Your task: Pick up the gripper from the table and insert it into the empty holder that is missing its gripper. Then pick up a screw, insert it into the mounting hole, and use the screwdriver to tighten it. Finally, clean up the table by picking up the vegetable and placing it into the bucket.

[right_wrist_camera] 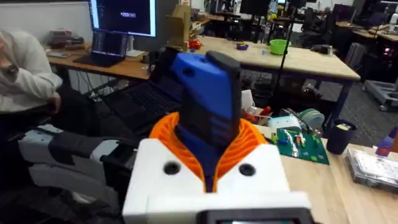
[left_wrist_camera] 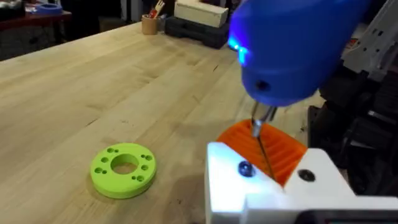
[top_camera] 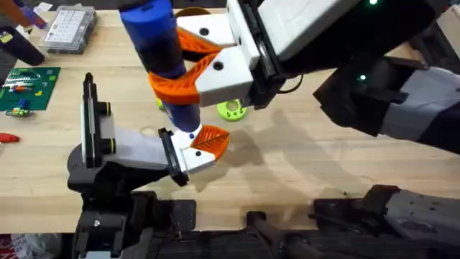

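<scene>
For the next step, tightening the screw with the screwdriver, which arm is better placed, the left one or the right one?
The right, most likely. The right gripper is already clamped on the blue screwdriver, and its bit points down at the left gripper's orange pad. The left arm seems better kept as it is.

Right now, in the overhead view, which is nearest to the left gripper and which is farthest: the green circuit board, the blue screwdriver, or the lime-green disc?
From the left gripper:
1. The screwdriver: its lower end comes down right at the gripper.
2. The lime-green disc: on the table just beyond, slightly to the right.
3. The green circuit board: far off at the table's left edge.
</scene>
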Robot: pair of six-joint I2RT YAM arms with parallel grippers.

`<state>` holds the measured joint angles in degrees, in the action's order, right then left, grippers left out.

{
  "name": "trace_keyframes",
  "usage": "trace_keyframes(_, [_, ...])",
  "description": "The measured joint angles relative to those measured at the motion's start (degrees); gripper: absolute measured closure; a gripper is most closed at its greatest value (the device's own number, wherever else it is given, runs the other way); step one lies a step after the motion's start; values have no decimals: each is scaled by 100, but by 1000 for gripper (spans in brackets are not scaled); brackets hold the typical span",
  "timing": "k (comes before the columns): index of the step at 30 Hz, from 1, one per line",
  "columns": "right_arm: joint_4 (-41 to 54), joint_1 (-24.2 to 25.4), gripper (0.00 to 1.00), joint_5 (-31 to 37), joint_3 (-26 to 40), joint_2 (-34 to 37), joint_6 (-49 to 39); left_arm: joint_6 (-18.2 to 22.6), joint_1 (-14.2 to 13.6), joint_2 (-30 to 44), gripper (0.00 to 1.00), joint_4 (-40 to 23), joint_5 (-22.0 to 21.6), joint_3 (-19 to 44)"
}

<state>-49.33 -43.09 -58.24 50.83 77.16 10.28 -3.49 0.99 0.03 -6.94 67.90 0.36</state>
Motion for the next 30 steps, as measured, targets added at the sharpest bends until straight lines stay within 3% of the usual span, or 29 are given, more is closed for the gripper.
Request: trace_keyframes(30, [-6,-162,966,140,0,276,2,0,0,0,989,0,2,0])
